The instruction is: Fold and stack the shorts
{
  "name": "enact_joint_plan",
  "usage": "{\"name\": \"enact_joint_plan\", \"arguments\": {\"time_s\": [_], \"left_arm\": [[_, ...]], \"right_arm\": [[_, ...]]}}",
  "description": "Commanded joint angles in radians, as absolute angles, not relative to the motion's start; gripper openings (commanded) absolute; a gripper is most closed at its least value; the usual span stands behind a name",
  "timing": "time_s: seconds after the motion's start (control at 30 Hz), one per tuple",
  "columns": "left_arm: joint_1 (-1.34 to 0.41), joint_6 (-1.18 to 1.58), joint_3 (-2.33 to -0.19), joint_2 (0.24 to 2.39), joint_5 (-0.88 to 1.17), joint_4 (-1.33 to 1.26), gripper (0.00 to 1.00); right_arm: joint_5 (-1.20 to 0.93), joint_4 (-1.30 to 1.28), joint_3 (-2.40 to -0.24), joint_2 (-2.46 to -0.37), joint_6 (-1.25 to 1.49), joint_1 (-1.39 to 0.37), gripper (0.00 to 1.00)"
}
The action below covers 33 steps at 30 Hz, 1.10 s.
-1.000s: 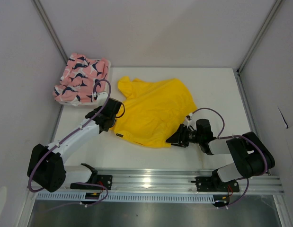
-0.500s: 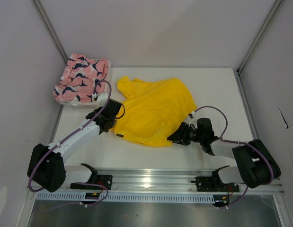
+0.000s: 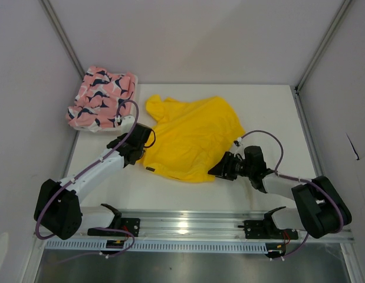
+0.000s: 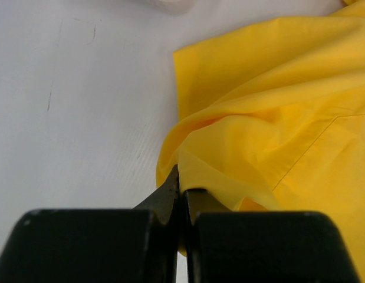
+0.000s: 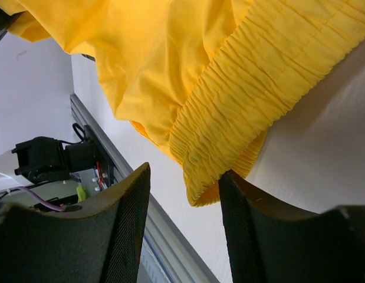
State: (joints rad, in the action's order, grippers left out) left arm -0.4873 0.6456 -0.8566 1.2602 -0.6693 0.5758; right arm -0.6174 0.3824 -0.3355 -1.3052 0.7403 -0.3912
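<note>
The yellow shorts (image 3: 191,135) lie spread in the middle of the table. My left gripper (image 3: 142,152) is shut on their near left edge; the left wrist view shows a yellow fold (image 4: 229,177) pinched between the closed jaws. My right gripper (image 3: 214,172) is open at their near right corner; in the right wrist view the gathered waistband (image 5: 241,112) sits between the spread fingers (image 5: 126,218), one jaw under the cloth. The pink shorts with a navy-and-white print (image 3: 101,97) lie bunched at the back left corner.
White walls enclose the table (image 3: 270,118) on three sides, with metal posts at the back corners. A metal rail (image 3: 188,223) runs along the near edge, by the arm bases.
My right gripper has shifted only slightly at the yellow shorts' near right corner. The left gripper and the shorts have hardly moved.
</note>
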Motion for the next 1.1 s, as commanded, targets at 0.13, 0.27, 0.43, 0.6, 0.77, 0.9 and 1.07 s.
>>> {"name": "enact_joint_plan", "arguments": {"time_s": [0.13,0.27,0.43,0.6,0.77,0.9,1.07], "left_arm": [[-0.477,0.629,-0.862,1.247,-0.664,0.541,0.00],[-0.479,0.629,-0.859,1.247,-0.680,0.552,0.00],[-0.479,0.629,-0.834,1.235,-0.683,0.545,0.00],[-0.479,0.630,-0.822,1.223,-0.683,0.545,0.00],[-0.477,0.634,-0.816,1.215,-0.677,0.540,0.00],[-0.477,0.632,-0.815,1.216,-0.673,0.538,0.00],[-0.479,0.632,-0.808,1.215,-0.673,0.537,0.00]], "right_arm": [[-0.652,0.621,-0.333,-1.431,0.819,-0.440,0.53],[-0.657,0.765,-0.318,-1.508,0.877,-0.457,0.53],[-0.649,0.955,-0.258,-1.598,0.983,-0.457,0.52],[-0.569,1.098,-0.195,-1.644,1.087,-0.459,0.52],[-0.564,1.250,-0.172,-1.695,1.140,-0.462,0.52],[-0.571,1.353,-0.179,-1.767,1.170,-0.468,0.52],[-0.575,1.466,-0.202,-1.859,1.216,-0.485,0.51]]}}
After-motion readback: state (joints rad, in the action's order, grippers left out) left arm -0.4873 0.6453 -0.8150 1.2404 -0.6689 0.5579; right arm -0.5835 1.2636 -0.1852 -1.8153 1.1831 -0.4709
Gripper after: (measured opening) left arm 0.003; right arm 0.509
